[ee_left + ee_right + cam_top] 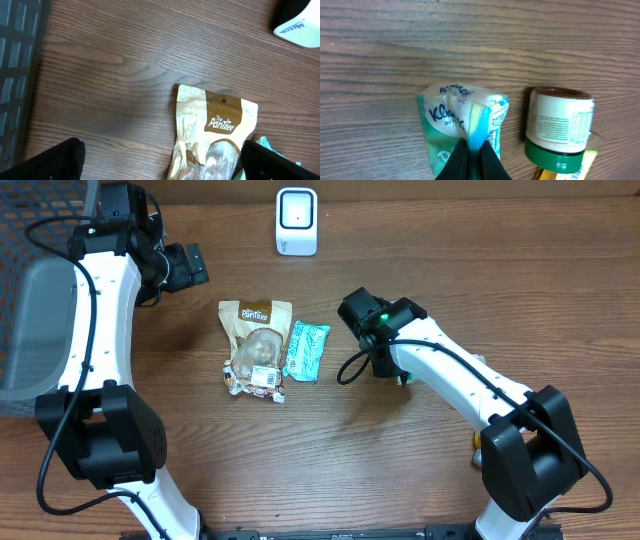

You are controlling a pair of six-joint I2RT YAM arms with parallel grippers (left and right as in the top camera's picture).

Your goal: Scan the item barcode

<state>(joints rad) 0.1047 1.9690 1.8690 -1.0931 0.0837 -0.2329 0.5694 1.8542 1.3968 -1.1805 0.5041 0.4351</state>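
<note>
Kleenex pack [462,115] sits right of the centre of the tabletop [330,470]. Its near end is pinched in my right gripper [472,160], whose fingers are pressed together. I can't tell whether the pack is lifted clear. Just beside it, a green-lidded jar [560,125] lies on its side. Farther in, mid-tabletop, a Pantree pouch [256,345] and a second Kleenex pack [306,350] lie touching. My left gripper [200,266] hangs spread wide and empty toward the far left corner. The scanner [297,220] stands at the far edge.
</note>
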